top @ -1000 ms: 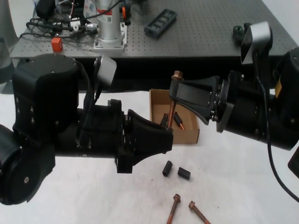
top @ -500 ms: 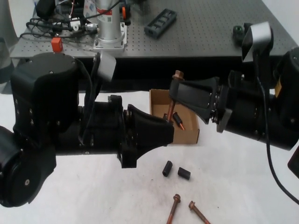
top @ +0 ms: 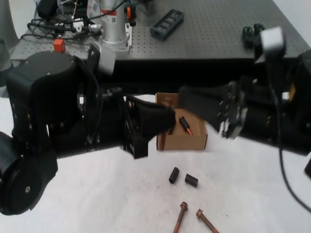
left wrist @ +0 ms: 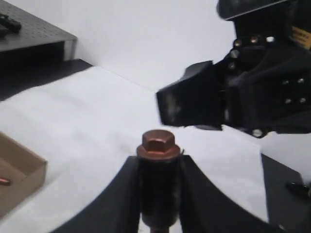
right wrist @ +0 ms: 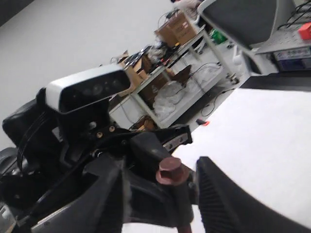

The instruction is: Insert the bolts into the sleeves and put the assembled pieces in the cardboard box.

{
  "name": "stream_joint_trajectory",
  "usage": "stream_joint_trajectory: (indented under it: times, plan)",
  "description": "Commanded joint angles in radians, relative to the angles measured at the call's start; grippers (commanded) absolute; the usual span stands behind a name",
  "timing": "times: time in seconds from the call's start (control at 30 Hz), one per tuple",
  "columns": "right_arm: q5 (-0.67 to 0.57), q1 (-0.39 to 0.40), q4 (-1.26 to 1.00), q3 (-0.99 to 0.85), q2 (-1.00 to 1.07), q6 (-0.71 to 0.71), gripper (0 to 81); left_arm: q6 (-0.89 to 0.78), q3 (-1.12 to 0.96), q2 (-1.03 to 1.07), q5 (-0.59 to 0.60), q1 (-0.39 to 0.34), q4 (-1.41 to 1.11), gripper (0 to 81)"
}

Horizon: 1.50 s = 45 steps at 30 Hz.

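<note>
Gripping a black sleeve [left wrist: 158, 194], left end effector [left wrist: 159, 167] bears hex-headed copper bolt [left wrist: 158, 143].

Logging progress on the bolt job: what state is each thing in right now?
left pincer: shut on the held sleeve.
held sleeve: clamped, with the inserted bolt in it, head against its end.
right pincer: open, not touching the inserted bolt.
cardboard box: open, two assembled pieces inside.
loose sleeves: lying on the bench, no bolts in them.
loose bolts: lying on the bench, not inserted.
</note>
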Motion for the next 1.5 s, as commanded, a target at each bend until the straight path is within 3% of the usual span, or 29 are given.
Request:
stream_joint_trajectory:
  times: [0.0, 0.1, 0.23, 0.53, 0.73, 0.83, 1.07, 1.17, 1.3, 1.47]
  plan:
    - [-0.004, -0.058, 0.054, 0.001, -0.034, -0.034, 34.7, -0.029, -0.027, 0.014, -0.074, 0.003, -0.029, 0.7]
    - [0.036, -0.134, 0.249, -0.001, -0.071, -0.146, 34.7, -0.075, -0.125, 0.122, -0.167, 0.003, -0.010, 0.7]
    - [0.220, -0.156, 0.570, -0.003, -0.109, -0.323, 34.7, -0.079, -0.373, 0.371, -0.294, 0.003, 0.178, 0.7]
    - [0.522, -0.062, 1.030, -0.003, -0.111, -0.495, 34.7, 0.120, -1.116, 0.949, -0.448, 0.003, 0.853, 0.7]
    - [0.551, 0.016, 1.088, -0.003, -0.062, -0.493, 34.7, 0.197, -1.422, 1.146, -0.509, 0.003, 1.128, 0.7]
    - [0.566, 0.046, 1.088, -0.003, -0.012, -0.493, 34.7, 0.202, -1.452, 1.172, -0.509, 0.003, 1.142, 2.3]
    - [0.566, 0.100, 1.075, -0.035, 0.146, -0.559, 34.7, 0.202, -1.452, 1.163, -0.501, 0.003, 1.150, 33.2]
    - [0.612, 0.129, 1.075, -0.085, 0.229, -0.602, 34.7, 0.202, -1.452, 1.123, -0.498, 0.003, 1.178, 32.3]
    - [0.634, 0.156, 1.090, -0.173, 0.354, -0.629, 34.7, 0.236, -1.429, 1.034, -0.546, 0.005, 1.281, 23.2]
    - [0.633, 0.184, 1.111, -0.257, 0.473, -0.671, 34.7, 0.226, -1.238, 0.910, -0.588, 0.005, 1.276, 20.4]
